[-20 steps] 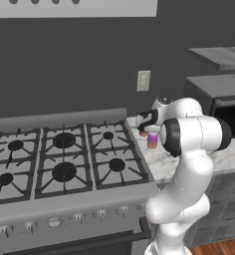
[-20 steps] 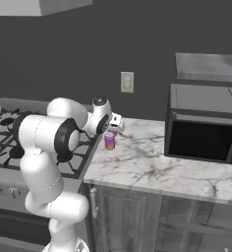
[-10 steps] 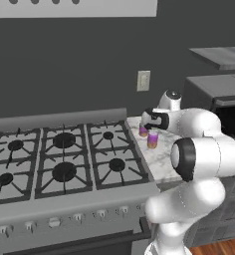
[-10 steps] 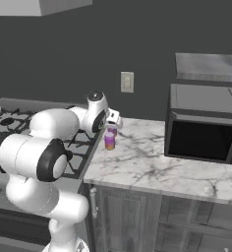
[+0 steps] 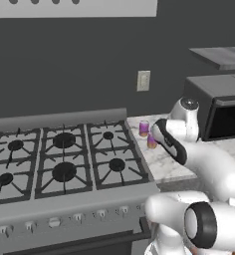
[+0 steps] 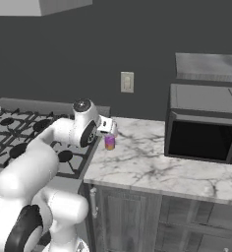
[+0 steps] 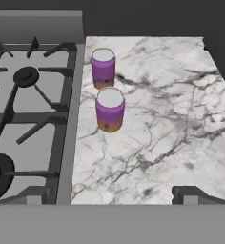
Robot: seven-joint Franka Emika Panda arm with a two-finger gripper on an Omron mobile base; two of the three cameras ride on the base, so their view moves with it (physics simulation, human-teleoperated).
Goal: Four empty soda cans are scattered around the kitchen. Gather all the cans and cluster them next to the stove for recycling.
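Observation:
Two purple soda cans with silver tops stand upright on the marble counter, right beside the stove (image 7: 28, 109). The nearer can (image 7: 109, 110) and the farther can (image 7: 103, 68) are a small gap apart. Both cans also appear in the left base view (image 5: 144, 128) (image 5: 151, 141), the nearer one partly behind my hand. One can (image 6: 109, 142) is in the right base view, just below my hand. My gripper (image 7: 112, 196) hangs above and short of the nearer can, open wide, with nothing between its fingers. The stove (image 5: 64, 159) has black grates and front knobs.
A black-fronted microwave (image 6: 204, 128) (image 5: 224, 107) stands on the counter (image 6: 152, 165) to the right. A wall outlet (image 5: 143, 80) sits behind the cans. Bare marble (image 7: 171, 119) stretches right of the cans toward the microwave.
My hand has drawn back and up from the farther can while the elbow swung back and low. The jaws have spread a little wider. Both cans stand where they were.

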